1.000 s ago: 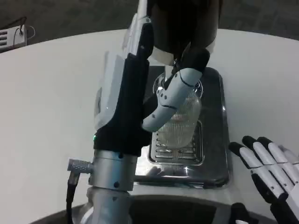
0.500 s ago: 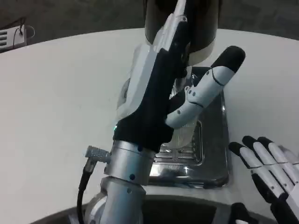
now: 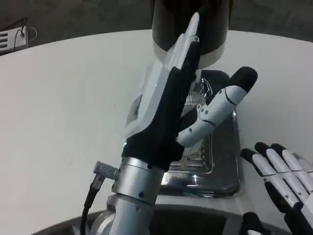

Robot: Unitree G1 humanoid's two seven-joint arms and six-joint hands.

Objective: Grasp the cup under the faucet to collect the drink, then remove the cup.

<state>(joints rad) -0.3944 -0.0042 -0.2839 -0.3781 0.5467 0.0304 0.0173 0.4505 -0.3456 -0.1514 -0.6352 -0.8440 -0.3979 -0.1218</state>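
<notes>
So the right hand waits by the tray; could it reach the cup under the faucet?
Probably not cleanly: the left hand covers the cup and the right hand is held up beside the drip tray.

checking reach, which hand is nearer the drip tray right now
Left. The left hand is raised over the drip tray, thumb out above its grate. The right hand is held above the table just right of the tray's edge.

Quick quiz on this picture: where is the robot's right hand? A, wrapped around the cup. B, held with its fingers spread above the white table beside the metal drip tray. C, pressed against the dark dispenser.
B: the right hand is held with its fingers apart above the white table, just right of the metal drip tray, holding nothing.
</notes>
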